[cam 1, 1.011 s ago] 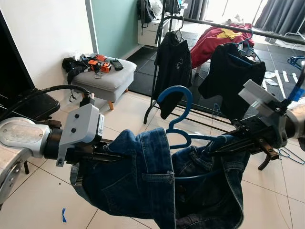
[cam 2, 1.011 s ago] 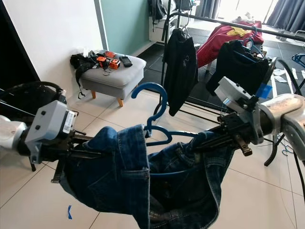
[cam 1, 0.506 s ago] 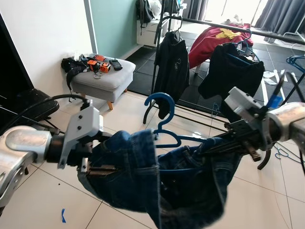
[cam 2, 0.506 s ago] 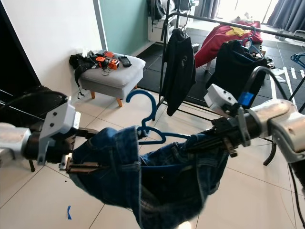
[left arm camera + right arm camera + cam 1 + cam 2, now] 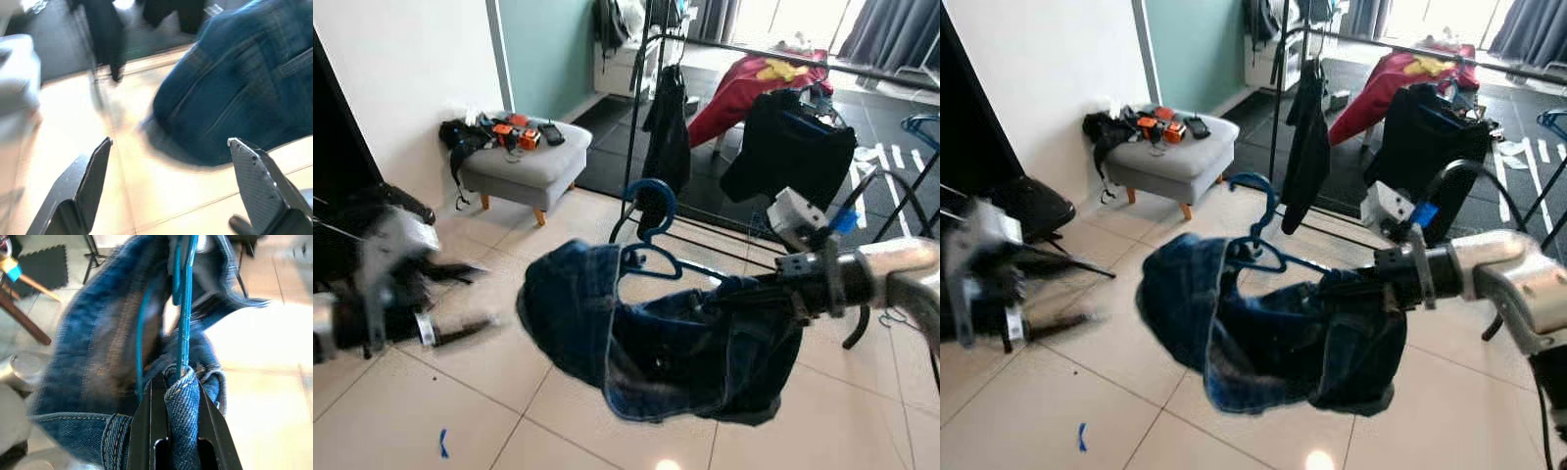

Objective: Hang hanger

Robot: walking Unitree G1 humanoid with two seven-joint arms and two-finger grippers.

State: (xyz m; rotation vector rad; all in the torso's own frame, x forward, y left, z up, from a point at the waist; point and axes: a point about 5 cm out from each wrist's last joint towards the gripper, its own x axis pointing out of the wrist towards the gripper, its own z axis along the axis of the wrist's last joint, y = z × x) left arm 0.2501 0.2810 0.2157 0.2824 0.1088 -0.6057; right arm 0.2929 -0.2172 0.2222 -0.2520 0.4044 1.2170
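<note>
The floor (image 5: 558, 392) is pale glossy tile, with a small scrap of blue tape (image 5: 443, 443) stuck to it near the left side, and it changes to dark tile further back. A white wall meets a teal wall (image 5: 543, 49) on the left, and beside them stands a grey stool (image 5: 529, 162) on wooden legs, piled with orange-and-black gear and straps. Behind it a black rack (image 5: 641, 117) carries a dark garment (image 5: 666, 137), a second black garment (image 5: 788, 147) hangs to its right, and a red cloth (image 5: 749, 83) lies beyond. Grey curtains (image 5: 891, 34) close off the bright window at the back. No writing can be read anywhere. In mid-air, before the rack, the right tool (image 5: 176, 404) is clamped on the waistband of the jeans (image 5: 675, 333), which sag in a heavy bundle from the blue hanger (image 5: 651, 230); its hook points up and its bar runs through the denim just at the fingers. The left tool (image 5: 168, 188) is blurred, off to the left and apart from the jeans, its fingers (image 5: 90, 178) spread wide and empty over the tile.
</note>
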